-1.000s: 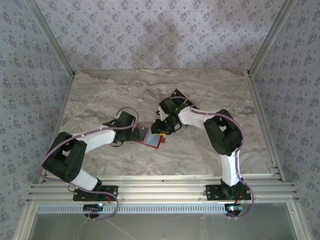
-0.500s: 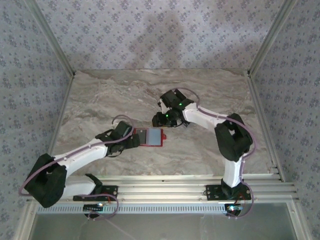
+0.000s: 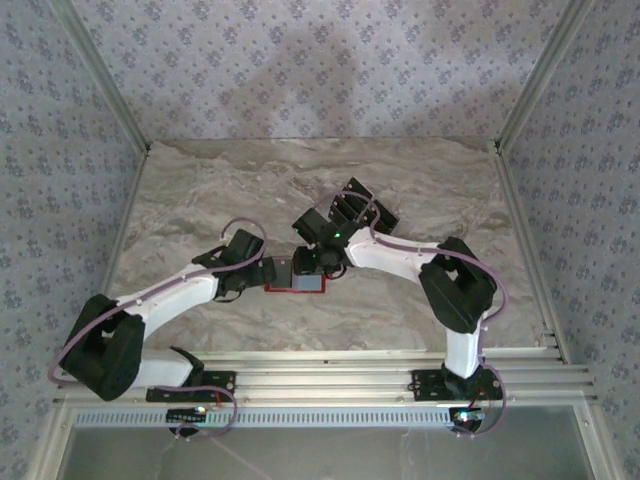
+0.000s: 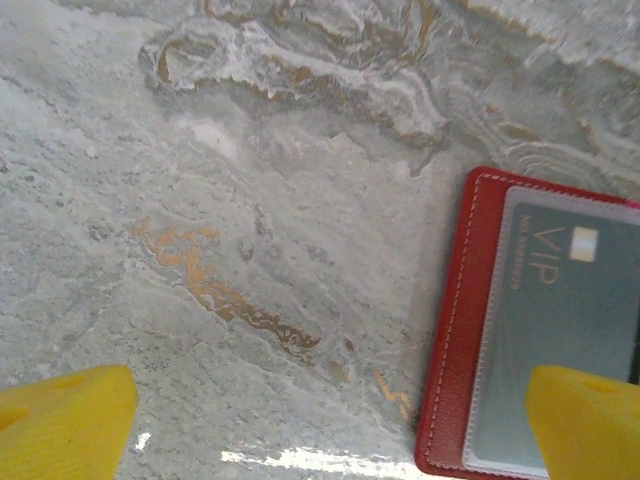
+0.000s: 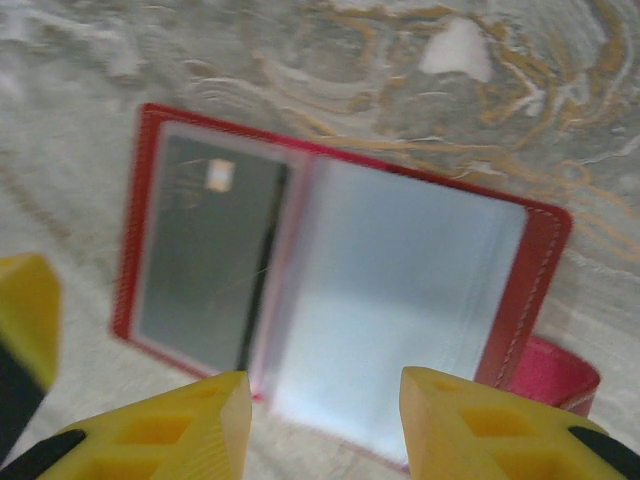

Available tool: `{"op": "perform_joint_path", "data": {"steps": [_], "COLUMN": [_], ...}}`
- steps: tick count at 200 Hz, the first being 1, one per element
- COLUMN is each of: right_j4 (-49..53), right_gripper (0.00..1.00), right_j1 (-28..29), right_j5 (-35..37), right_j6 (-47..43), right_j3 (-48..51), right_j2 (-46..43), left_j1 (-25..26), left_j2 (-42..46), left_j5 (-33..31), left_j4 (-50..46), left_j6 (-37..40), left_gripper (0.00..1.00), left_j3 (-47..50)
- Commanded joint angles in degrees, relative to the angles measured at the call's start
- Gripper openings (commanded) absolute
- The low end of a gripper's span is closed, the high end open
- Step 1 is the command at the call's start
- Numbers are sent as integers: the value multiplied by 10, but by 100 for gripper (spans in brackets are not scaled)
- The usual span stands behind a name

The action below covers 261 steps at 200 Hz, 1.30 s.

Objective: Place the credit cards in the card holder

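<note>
Card holder (image 3: 297,283) lies open and flat on the marble table (image 3: 200,190). It is a bit left of mid-width and nearer the near edge than the far edge. Red stitched border, two clear-sleeved panels inside.

The panel toward the left arm holds one dark grey card (image 5: 205,255) under the plastic. The card has a pale chip near one end, and "VIP" reads on it in the left wrist view. The other panel (image 5: 400,290) shows pale grey-blue through the sleeve; what is in it cannot be told. A red strap (image 5: 560,372) pokes out from under that panel's outer corner.

Left gripper (image 4: 320,425) has its jaws spread wide and nothing held. One yellow fingertip (image 4: 585,420) is over the corner of the card panel, the other over bare table. Whether it is touching or just above cannot be told.

Right gripper (image 5: 325,420) has its jaws part open with a clear gap and nothing gripped. The card holder's fold and pale panel show through the gap. Contact cannot be told here either.

In the top view the two grippers meet at the card holder, the left one at its left end and the right one over its far right part.

Beyond the right wrist, toward the far edge, flat black pieces (image 3: 368,207) lie fanned on the table, apart from the card holder. They look like credit cards but are too small to be sure.
</note>
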<state>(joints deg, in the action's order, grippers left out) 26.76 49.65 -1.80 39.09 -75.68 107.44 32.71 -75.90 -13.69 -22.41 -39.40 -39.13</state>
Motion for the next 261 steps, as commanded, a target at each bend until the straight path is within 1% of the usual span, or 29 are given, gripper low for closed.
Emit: {"op": "perform_joint_path", "data": {"steps": [1,27,43,48,64,126,211,241,261], "right_j4": [32,46,44,45,45,54,39,33,25], "right_gripper": [46,46,47,47,47,47,47,47,47], "right_j1": [1,-5,-10,-12,-17,-28,-29,-34,-37], "right_j5": [65,62,46,40,25,0,-75,-102,-108], "right_j6": [12,-23,-26,-47,-54,-61,-63,-54,-46], "right_j3": [-34,-58,-68,-71,-79,-99,-95,-98,-93], "right_j2": [22,46,58,61,72,107,121,130,130], "left_j1": [-3,-3,-4,-3,-3,-3,-1,1,1], "left_j2": [-18,-34,-42,-44,-49,-60,-70,-61,-39], "left_j5": [-4,-1,1,1,3,8,16,17,17], "left_j4": [7,21,28,30,37,53,69,69,67], "left_j6": [18,19,19,19,18,16,11,11,12], "left_gripper": [100,100,100,100,100,99,99,99,99], "left_j3": [-19,-13,-10,-8,-3,7,16,19,23]}}
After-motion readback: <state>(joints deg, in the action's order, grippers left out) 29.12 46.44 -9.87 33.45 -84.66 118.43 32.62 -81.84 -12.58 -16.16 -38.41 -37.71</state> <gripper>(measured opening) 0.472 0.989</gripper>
